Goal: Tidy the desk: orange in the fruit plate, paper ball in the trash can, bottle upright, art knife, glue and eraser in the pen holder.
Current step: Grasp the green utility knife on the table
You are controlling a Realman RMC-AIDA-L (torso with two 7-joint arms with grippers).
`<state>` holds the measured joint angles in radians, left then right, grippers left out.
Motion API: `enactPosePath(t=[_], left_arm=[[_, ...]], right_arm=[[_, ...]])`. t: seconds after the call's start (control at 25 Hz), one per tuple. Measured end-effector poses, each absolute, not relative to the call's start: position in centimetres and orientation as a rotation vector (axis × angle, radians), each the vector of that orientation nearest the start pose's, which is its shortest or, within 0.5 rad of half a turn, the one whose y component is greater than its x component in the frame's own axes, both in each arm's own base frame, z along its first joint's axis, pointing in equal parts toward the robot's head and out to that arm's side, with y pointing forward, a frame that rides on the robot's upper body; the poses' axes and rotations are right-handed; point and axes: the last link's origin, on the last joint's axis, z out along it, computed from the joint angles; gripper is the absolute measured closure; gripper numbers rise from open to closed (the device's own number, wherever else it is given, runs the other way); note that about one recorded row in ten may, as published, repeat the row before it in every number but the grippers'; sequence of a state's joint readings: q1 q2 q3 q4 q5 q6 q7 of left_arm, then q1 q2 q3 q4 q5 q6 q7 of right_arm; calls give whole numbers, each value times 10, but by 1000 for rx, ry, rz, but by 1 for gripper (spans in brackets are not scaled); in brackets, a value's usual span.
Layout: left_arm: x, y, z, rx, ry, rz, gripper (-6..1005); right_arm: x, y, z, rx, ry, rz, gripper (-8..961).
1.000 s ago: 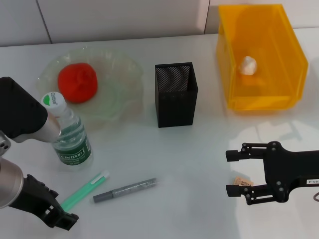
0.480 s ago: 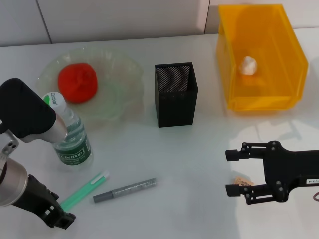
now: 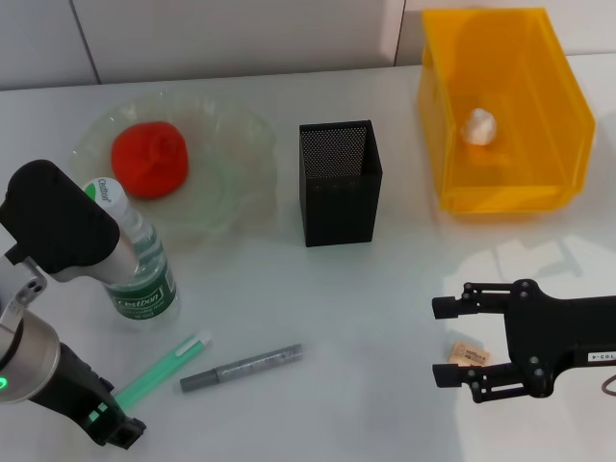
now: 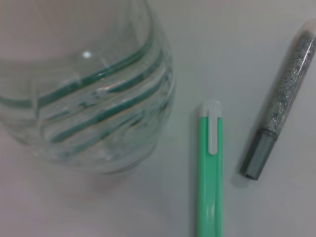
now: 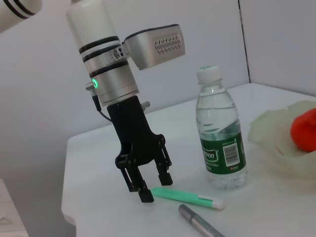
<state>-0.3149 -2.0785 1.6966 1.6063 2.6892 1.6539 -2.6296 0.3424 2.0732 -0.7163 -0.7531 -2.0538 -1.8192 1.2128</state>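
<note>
— Black fingers of the right gripper (image 3: 441, 341) are standing spread apart, one on each side of the eraser (image 3: 467, 354). Is it gripping the little block?

— No, the fingers are released. The eraser is lying on the table (image 3: 385, 289) in the gap between them, closer to the nearer finger and not visibly touching either.

— And the left gripper (image 5: 151, 185)?

— It is hanging over the butt end of the glue (image 3: 159, 370), its fingers a little apart and gripping nothing; whether a tip is touching the stick is hard to tell. In the head view its tips are ending just above the lower edge.

— What is lying near the glue?

— The art knife (image 3: 242, 368) is lying just beside the glue, apart from it, on the side toward the right gripper. The bottle (image 3: 135, 255) is standing upright just behind the glue, with the left arm covering part of its cap side.

— And beyond the bottle?

— The fruit plate (image 3: 236, 164) is sitting behind it with the orange (image 3: 149, 159) inside. The pen holder (image 3: 339, 183) is standing beside the plate, its inside too dark to read. The trash can (image 3: 500, 115) is standing beyond the holder, holding the paper ball (image 3: 479, 126).

— Anything cut off up close?

— The left wrist view is showing only the bottle's lower part, the glue's pale clip end and most of the knife.
</note>
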Motion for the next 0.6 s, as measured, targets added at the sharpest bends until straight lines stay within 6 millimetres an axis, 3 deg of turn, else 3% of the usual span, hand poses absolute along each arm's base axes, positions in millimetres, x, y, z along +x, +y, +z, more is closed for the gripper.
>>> enactPosePath(t=[0.48, 0.6], left_arm=[[-209, 275, -22, -2606, -824, 818, 400], [-209, 276, -22, -2595, -821, 819, 560]], right_arm=[[296, 251, 11, -2896, 479, 702, 175], [296, 251, 11, -2896, 481, 702, 175]])
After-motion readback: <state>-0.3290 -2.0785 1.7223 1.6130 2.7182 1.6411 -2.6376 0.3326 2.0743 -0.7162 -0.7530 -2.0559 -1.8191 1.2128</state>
